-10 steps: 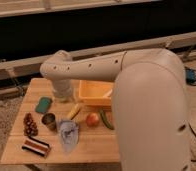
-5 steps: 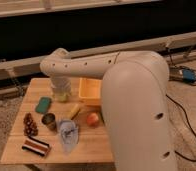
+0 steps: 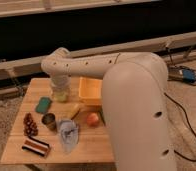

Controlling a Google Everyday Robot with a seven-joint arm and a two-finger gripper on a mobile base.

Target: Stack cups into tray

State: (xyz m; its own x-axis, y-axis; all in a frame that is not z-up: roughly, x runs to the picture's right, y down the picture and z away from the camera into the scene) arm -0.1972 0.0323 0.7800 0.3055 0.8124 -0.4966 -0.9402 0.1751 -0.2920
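Forearm has swung left; gripper (image 3: 59, 85) hangs over the table, just left of the yellow tray (image 3: 89, 93). Whether it grips, cannot tell. Cup looks light, thin-walled, slippery: take it gently by the rim.

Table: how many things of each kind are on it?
Cups: 1, small metal cup.
Trays: 1, yellow rectangular tray.
Fruit: 2, round orange fruit, dark grape bunch.
Packets: 2, striped flat packet, crumpled blue-white bag.
Sponges: 1, green sponge.
Unclear yellow piece: 1.
Total: 8.
The gripper hangs above the table, left of the tray.
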